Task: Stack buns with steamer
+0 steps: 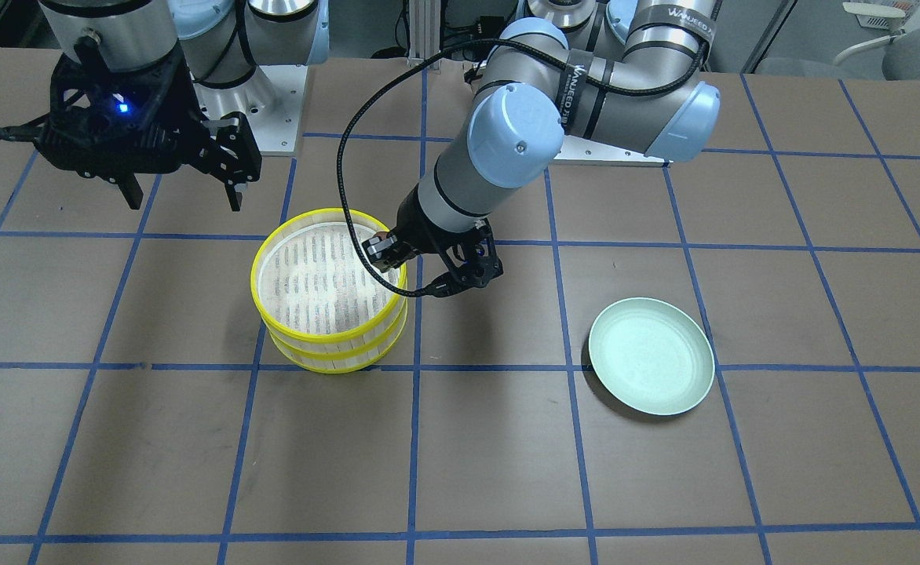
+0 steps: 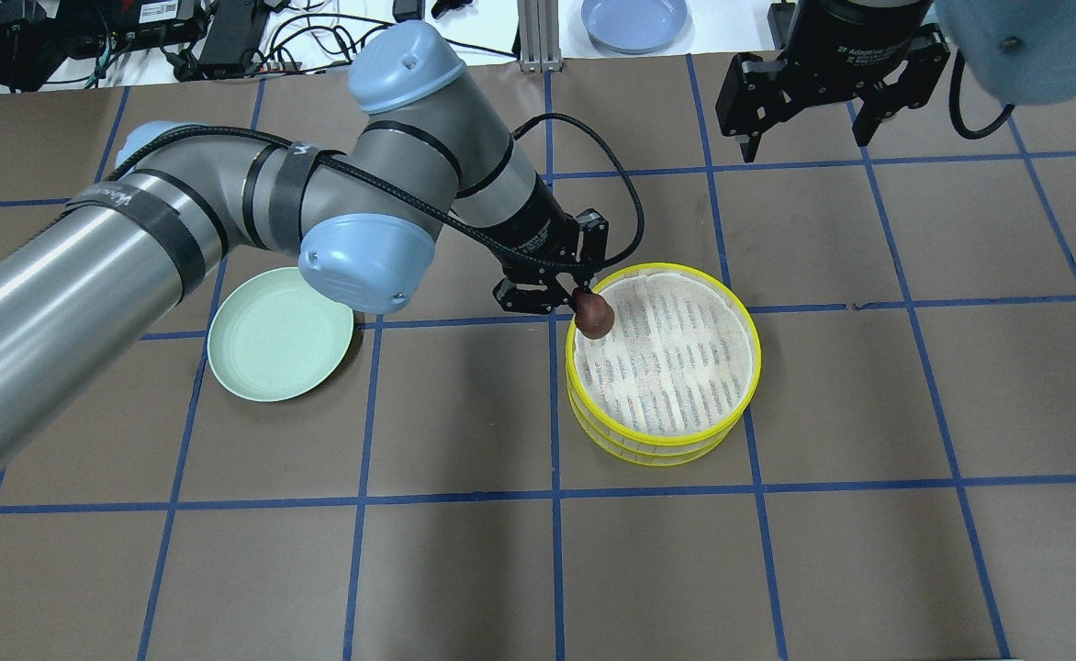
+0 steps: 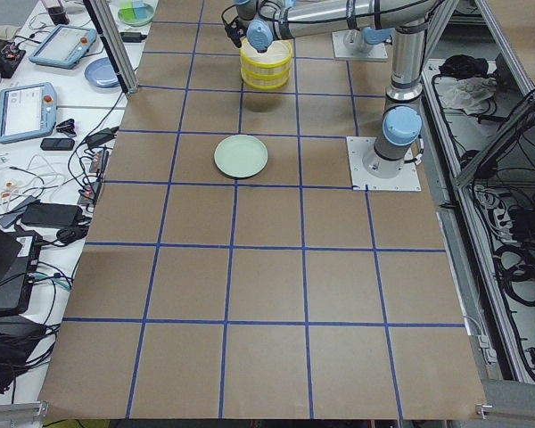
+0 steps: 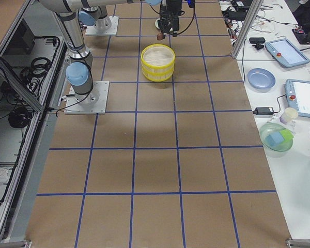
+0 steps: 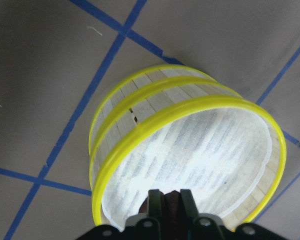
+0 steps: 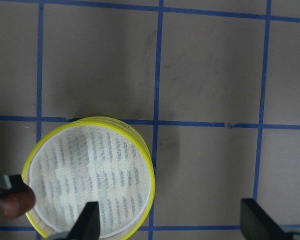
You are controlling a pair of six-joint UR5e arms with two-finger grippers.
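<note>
A yellow-rimmed bamboo steamer, two tiers stacked with a white cloth liner on top, stands mid-table. It also shows in the front view and both wrist views. My left gripper is shut on the dark reddish-brown bun and holds it just over the steamer's rim on the robot's left side. The bun also shows in the wrist views. The top liner is bare. The pale cream bun is out of view. My right gripper hangs open and empty, high above the table beyond the steamer.
A pale green plate, with nothing on it, lies on the robot's left of the steamer, partly under my left arm. A blue plate sits on the bench past the table's far edge. Blue tape lines grid the brown table.
</note>
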